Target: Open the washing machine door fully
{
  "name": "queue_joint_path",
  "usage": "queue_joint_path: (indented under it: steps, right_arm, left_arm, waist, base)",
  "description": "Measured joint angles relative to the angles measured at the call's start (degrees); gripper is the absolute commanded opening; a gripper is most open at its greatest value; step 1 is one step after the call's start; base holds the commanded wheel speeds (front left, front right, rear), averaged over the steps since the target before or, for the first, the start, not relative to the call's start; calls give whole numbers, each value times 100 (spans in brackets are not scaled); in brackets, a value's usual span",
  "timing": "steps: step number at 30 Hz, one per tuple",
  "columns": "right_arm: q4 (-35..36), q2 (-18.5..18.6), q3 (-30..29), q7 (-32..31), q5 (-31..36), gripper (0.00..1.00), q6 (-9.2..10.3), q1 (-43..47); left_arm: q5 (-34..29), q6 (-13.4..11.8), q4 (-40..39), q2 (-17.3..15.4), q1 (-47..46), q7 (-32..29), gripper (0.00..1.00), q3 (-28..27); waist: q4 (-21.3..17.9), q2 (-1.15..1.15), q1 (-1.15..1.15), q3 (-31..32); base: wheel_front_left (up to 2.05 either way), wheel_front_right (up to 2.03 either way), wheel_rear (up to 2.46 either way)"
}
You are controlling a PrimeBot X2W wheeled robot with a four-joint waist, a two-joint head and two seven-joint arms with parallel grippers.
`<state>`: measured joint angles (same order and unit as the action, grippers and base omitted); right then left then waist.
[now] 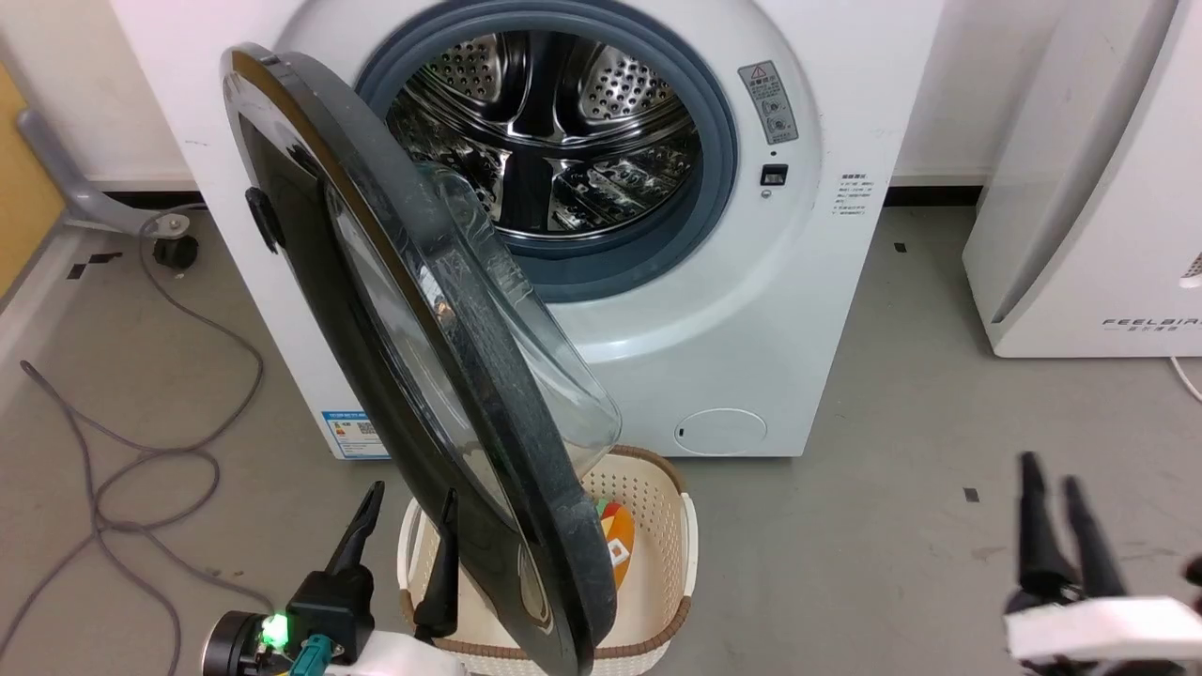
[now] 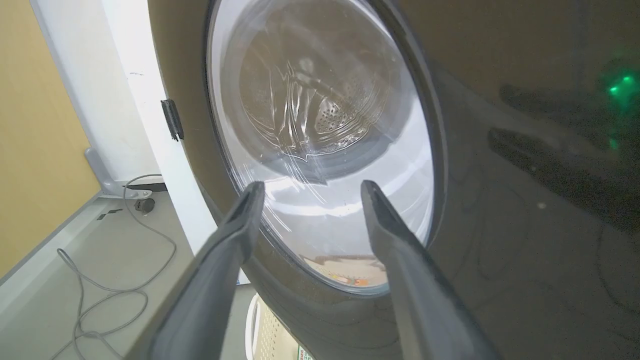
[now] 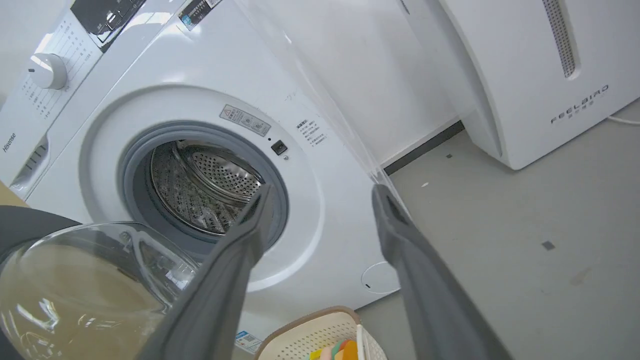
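We saw bright, even light; glare streaked the washing machine door [image 2: 320,125], whose black gloss mirrored a green lamp [image 1: 273,629], and wrist views bent at edges

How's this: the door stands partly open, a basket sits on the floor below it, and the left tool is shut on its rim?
Not quite. The left tool is open, not shut on the rim: the left wrist view shows its fingers spread before the outer face of the door, gripping nothing. The door is partly open, the basket on the floor below it.
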<state>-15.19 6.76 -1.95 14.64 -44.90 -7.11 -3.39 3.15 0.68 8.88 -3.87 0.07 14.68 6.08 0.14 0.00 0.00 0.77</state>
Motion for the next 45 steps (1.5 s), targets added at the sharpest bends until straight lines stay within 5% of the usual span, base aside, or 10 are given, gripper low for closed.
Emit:
queue_joint_path:
  steps: [4,5,11,18,28,29,30,31,32,45]
  right_arm:
    - [751,-163,-563,11,1424,100,-1,424]
    - [1259,-265,-802,8,2341,100,-1,702]
    - [2234,-338,-753,-367,3634,100,-8,1003]
    - [2658,-358,-193,-891,4185,100,-8,1321]
    - [2129,-366,-88,-878,3971,100,-9,1488]
    - [2097,-366,-102,-849,3943,100,-9,1488]
    - [2068,-366,-119,-838,3902,100,-9,1488]
    - [2038,-366,-130,-821,3884,100,-9,1487]
    - [2017,-366,-140,-790,3877,100,-9,1487]
    - [1890,-366,-116,-695,3767,100,-9,1462]
  left_arm:
    - [7,-1,23,1,6,0,100,-66]
    - [8,0,27,1,25,0,100,-113]
    - [8,0,42,2,73,0,100,-160]
    - [5,35,100,3,97,0,100,-187]
    - [-1,102,213,11,97,0,100,-170]
    - [4,104,219,14,97,0,93,-171]
    - [14,105,225,18,97,0,40,-178]
    - [16,109,227,22,97,0,40,-179]
    - [16,109,229,24,98,0,6,-186]
    - [59,151,-271,59,85,0,0,-263]
  waist:
    - [22,0,0,34]
    - [43,0,0,53]
    - [29,0,0,73]
    - [5,0,0,101]
    - [63,0,0,123]
    - [63,0,0,125]
    - [59,0,0,130]
    - [55,0,0,134]
    - [51,0,0,137]
    - [43,0,0,133]
  base:
    - [0,0,0]
    - [0,0,0]
    - [0,0,0]
    - [0,0,0]
    - [0,0,0]
    - [0,0,0]
    - [0,0,0]
    - [0,0,0]
    - [0,0,0]
    - [0,0,0]
